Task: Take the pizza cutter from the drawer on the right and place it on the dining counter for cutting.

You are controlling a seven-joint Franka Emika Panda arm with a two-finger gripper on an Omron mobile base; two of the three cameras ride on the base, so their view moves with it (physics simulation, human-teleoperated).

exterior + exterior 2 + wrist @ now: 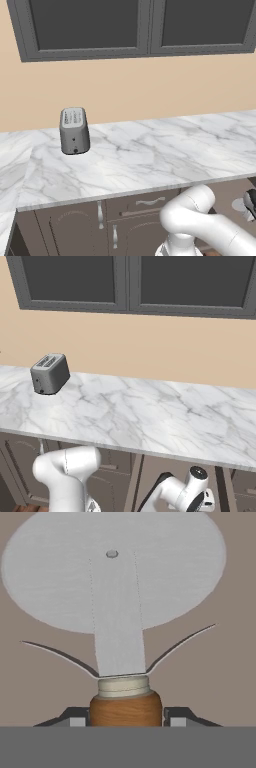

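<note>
While my two base cameras look over the worktop, my hand camera looks straight down onto the pizza cutter (114,587). From the left base view I get a marble counter (150,155) with a grey toaster (74,130) standing on it toward the left, dark wall cabinets (135,25) above, and grey-brown lower cabinets (125,220) with silver handles below the edge. My white arm bends up from the lower right there, and at the far right edge I can make out a pale round shape below the counter, too cut off for me to name. The right base view gives me the same counter and toaster from the other side, plus something the left does not: my arm's forearm and wrist (187,491) reaching down below the counter lip at the lower right, into the open grey-brown drawer.

The hand view shows the cutter lying flat on the grey-brown floor of the drawer (235,662): round silver wheel toward the top, a flat silver stem with curved guard wings, then a pale collar and the brown wooden handle at the bottom. My gripper (125,722) has one dark fingertip on either side of that handle, right against it. I read the jaws as closed on the handle.
</note>
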